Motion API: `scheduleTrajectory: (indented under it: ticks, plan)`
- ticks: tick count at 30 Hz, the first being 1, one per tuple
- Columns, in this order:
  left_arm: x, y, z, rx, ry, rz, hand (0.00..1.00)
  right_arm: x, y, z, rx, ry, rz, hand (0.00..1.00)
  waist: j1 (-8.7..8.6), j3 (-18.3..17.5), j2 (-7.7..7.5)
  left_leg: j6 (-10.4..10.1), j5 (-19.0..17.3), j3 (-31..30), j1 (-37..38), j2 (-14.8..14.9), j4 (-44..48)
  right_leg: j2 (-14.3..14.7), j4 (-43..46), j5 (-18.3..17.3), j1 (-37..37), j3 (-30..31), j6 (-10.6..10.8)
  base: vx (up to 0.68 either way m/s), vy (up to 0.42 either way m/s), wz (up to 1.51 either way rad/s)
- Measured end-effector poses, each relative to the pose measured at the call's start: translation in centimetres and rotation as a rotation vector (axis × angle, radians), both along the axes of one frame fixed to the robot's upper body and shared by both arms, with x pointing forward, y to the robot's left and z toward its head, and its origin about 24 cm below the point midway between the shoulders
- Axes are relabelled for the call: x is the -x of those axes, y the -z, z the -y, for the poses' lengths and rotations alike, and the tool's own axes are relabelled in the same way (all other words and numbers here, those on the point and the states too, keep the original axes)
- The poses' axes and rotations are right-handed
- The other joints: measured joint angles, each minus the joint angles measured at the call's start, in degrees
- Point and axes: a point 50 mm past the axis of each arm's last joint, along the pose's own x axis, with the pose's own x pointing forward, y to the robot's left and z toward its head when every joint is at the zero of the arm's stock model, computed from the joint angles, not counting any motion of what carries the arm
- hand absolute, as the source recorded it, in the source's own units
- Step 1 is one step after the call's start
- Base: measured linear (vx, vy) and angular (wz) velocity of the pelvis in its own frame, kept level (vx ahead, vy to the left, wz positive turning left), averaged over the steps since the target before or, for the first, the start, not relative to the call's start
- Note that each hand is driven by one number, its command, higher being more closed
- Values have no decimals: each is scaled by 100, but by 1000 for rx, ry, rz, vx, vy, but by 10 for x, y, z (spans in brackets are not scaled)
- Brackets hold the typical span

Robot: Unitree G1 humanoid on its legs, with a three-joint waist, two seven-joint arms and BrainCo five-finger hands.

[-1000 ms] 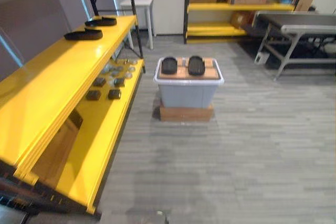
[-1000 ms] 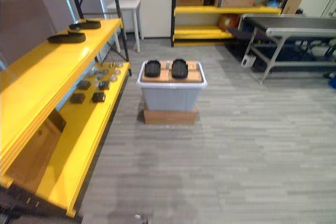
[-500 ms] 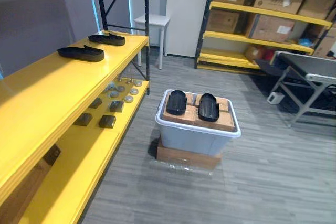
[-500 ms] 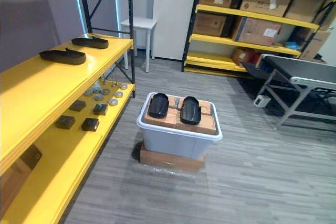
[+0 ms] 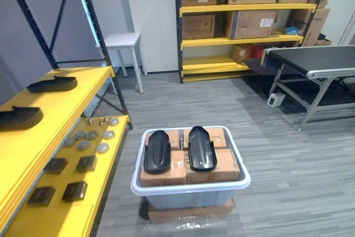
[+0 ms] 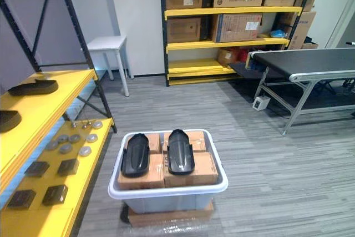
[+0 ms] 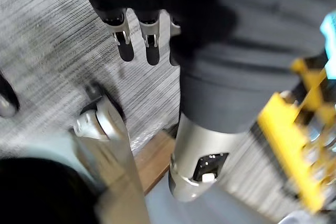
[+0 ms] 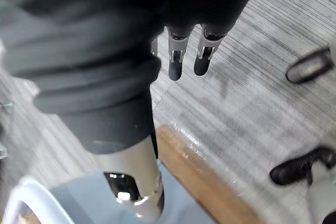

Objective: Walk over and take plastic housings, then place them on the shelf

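Two housings lie on boxes in a bin at 6 o'clock; shelf at 9, conveyor at 2. Left hand and right hand hang slack, fingers straight, empty.

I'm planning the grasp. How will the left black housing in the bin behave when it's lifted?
The housing looks like a thin moulded shell, so probably stiff and light. Its glossy, curved back may slip in a pinch. It lies loose on the boxes, so a push would likely slide it, not roll it.
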Motion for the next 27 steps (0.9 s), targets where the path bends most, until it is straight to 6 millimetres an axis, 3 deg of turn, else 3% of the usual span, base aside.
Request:
scheduleTrajectory:
  ticks: [2, 4, 5, 7, 8, 9, 10, 13, 15, 16, 18, 19, 22, 27]
  plan:
    - [-14, -3, -6, -33, 74, 16, 0, -40, -25, -4, 118, -181, 148, 0, -129, 121, -29, 87, -145, -99, 314, -81, -144, -375, 2848, 144, -1280, 54, 546, 471, 69, 33]
    - [-21, -5, -9, -52, 97, 28, 0, -56, -39, -8, 186, -270, 221, 0, -148, 148, -5, 99, -231, -249, 615, -72, -189, -531, 3334, -33, -1646, 36, 383, 362, -43, 48]
    - [-28, -8, -14, -72, 80, 57, 0, -67, -51, -11, 237, -319, 284, 0, -143, 146, 26, 95, -234, -392, 762, -17, -287, -631, 3076, -85, -1872, 43, 315, 396, -94, 63]
    - [-40, -13, -16, -94, 70, 110, 0, -82, -75, -13, 321, -367, 396, 0, -154, 127, 18, 27, -274, -668, 730, 88, -321, -525, 2186, -118, -2214, 592, 256, 288, -150, 78]
    - [-42, -15, -19, -109, 67, 124, 0, -91, -92, -15, 373, -383, 470, 0, -165, 82, -77, -144, -391, -841, 704, 65, -282, -498, 1224, 105, -2224, 1162, 381, 278, -246, 85]
    - [-39, -16, -24, -124, 67, 119, 0, -94, -101, -21, 392, -399, 516, 0, -164, 42, -254, -275, -545, -929, 671, -100, -191, -686, 461, 957, -2240, 1370, 488, 347, -355, 76]
    - [-37, -15, -22, -118, 60, 109, 0, -100, -108, -26, 418, -432, 555, 0, -124, 51, -274, -366, -678, -1042, 576, -19, 6, -623, 361, 673, -2130, 1360, 542, 305, -367, 42]
    - [-34, -12, -11, -99, 34, 108, 0, -115, -135, -40, 467, -495, 693, 0, -60, 154, -68, -453, -691, -1126, 275, 368, -50, -300, 24, 819, -2197, 1085, 339, 123, -220, 22]
    - [-41, -12, -1, -73, 38, 129, 0, -121, -155, -43, 504, -476, 793, 0, -73, 309, -56, -648, -424, -1172, -61, 442, -306, -342, 26, 836, -2496, 785, 293, 20, -182, 53]
    - [-46, -13, 0, -75, 44, 137, 0, -122, -158, -41, 514, -463, 804, 0, -127, 368, -57, -665, -307, -1085, -168, 442, -322, -435, 5, 831, -2520, 683, 280, -28, -71, 93]
    - [-66, -17, 9, -74, 91, 181, 0, -129, -167, -35, 557, -402, 826, 0, -120, 614, 24, -414, -178, 457, -344, 742, -296, -646, 68, 837, -2560, 417, 261, -36, 2, 74]
    - [-70, -18, 9, -79, 100, 189, 0, -133, -171, -37, 563, -391, 842, 0, -93, 689, 11, -386, -180, 542, -365, 768, -245, -677, 132, 834, -2613, 426, 264, -37, 31, 11]
    - [-88, -24, 8, -116, 159, 216, 0, -152, -193, -47, 599, -361, 924, 0, -165, 1043, -42, -394, -208, 186, -602, 471, 29, -874, 384, 754, -2844, 472, 382, -91, 74, 12]
    - [-110, -33, 5, -174, 212, 259, 0, -180, -213, -48, 714, -310, 940, 0, -91, 1487, -25, -344, -214, 175, -995, 352, 180, -948, -87, 1117, -2948, 465, 485, -145, 131, 4]
